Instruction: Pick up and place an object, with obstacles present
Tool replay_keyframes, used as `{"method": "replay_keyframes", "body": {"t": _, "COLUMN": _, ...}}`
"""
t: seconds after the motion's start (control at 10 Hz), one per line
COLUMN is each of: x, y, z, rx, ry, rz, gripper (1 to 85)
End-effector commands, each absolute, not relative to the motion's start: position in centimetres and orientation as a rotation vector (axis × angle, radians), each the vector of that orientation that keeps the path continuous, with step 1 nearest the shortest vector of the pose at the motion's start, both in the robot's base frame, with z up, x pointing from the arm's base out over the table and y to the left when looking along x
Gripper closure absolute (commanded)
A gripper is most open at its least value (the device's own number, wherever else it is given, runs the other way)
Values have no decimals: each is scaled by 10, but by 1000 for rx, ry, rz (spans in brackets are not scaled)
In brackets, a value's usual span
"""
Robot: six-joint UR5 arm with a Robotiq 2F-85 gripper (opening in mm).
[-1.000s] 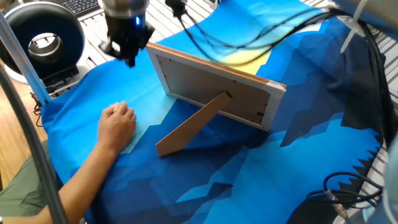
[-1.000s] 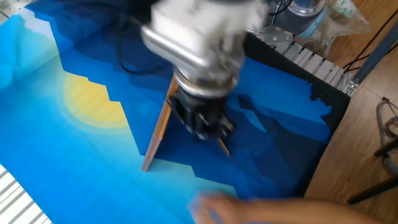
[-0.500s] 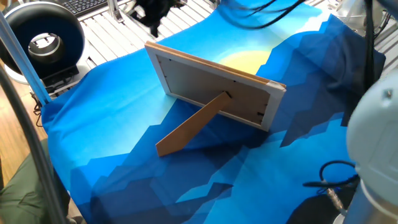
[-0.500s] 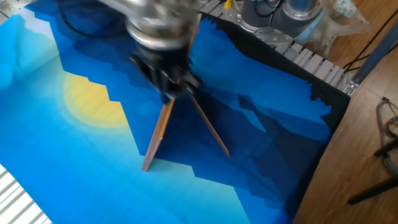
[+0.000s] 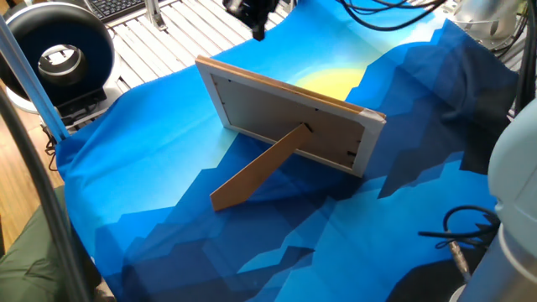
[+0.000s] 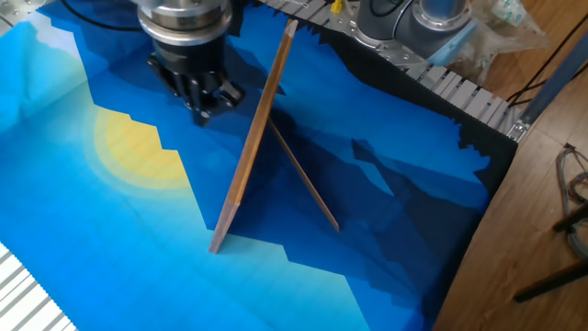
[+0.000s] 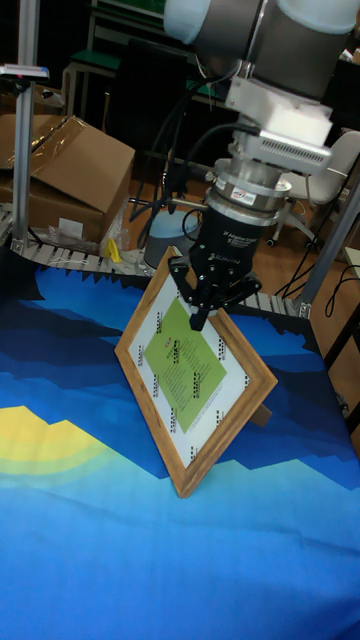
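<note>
Since a second ago, your arm has carried the black three-finger gripper point(image 6: 204, 116) from the prop-leg side of the frame over its top edge to the front side. It now hangs above the blue printed cloth point(image 6: 92, 221), near the rim of the yellow sun shape point(image 6: 138, 152) printed on it.

In the tall fixed view the gripper point(image 7: 198, 320) points downward in front of the upper part of the large rectangular picture frame with light wood edges point(image 7: 225, 400). Its fingers are drawn in close to a point. They are simply closed, with nothing to be seen between them.

The frame point(image 5: 285, 113) stands tilted in the middle of the cloth. Its grey-white back panel faces one fixed view, where the gripper point(image 5: 257, 32) shows at the top edge, beyond the frame. The long wooden prop leg point(image 5: 256, 168) slants from the back panel down to the cloth. From the other fixed view you see the frame point(image 6: 253, 147) edge-on, with the leg point(image 6: 303, 184) on the side away from the gripper. A green sheet point(image 7: 190, 365) sits in the middle of the frame's white front.

The small tan wood-coloured block cannot be made out in any of the three views, so you cannot tell where it is.
</note>
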State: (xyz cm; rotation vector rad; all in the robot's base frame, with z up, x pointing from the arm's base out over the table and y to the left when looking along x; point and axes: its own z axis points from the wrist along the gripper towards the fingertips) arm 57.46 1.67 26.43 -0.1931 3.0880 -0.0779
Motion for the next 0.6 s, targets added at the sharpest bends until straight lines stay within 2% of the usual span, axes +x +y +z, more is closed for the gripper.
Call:
{"method": "replay_keyframes", "body": {"t": 0.0, "x": 565, "y": -1, "z": 244, "rx": -182, "ry": 3110, "rz": -66, "gripper": 843}}
{"method": "replay_keyframes", "body": {"t": 0.5, "x": 567, "y": -5, "z": 241, "rx": -225, "ry": 3102, "rz": -83, "gripper": 843}}
